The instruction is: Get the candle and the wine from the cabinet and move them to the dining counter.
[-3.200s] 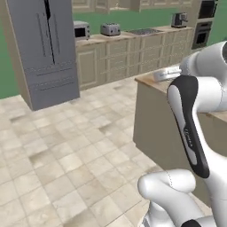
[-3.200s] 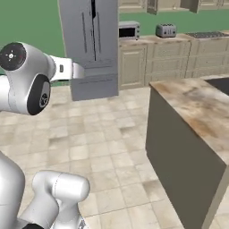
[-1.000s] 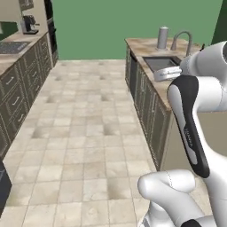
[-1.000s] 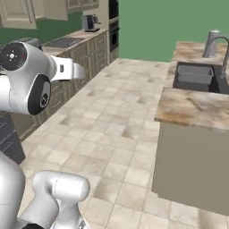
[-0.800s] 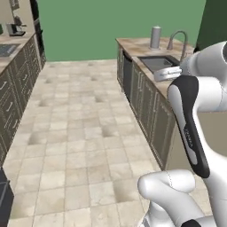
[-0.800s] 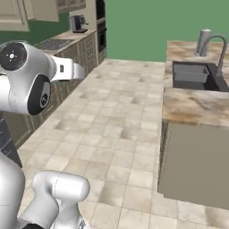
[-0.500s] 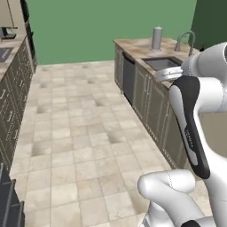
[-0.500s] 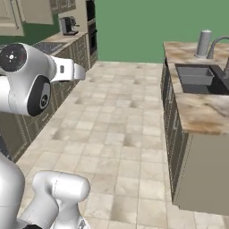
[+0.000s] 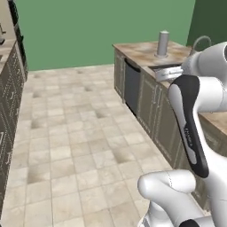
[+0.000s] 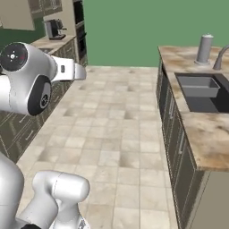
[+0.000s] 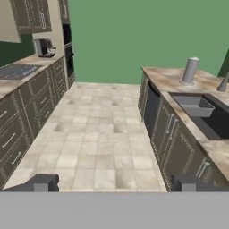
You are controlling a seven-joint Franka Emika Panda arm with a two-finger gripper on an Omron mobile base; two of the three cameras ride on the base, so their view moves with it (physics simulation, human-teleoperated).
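One dining surface is running along the right w/ one dark sink, one curved tap just behind it and one grey cylinder standing past the sink, near the far end. One coffee machine is sitting opposite. Claw is hanging wide open, released, gripping nothing, touching nothing

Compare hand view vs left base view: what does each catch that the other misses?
Hand view alone: the gripper, open and holding nothing, its fingertips at the bottom edge; a coffee machine on the far left worktop; a cooktop beside it.

Left base view alone: the robot's white arm rising at lower right, in front of part of the counter.

Both: the dining counter with its marbled top, a grey cylinder standing on it, the dark sink, the tiled floor and the green wall.
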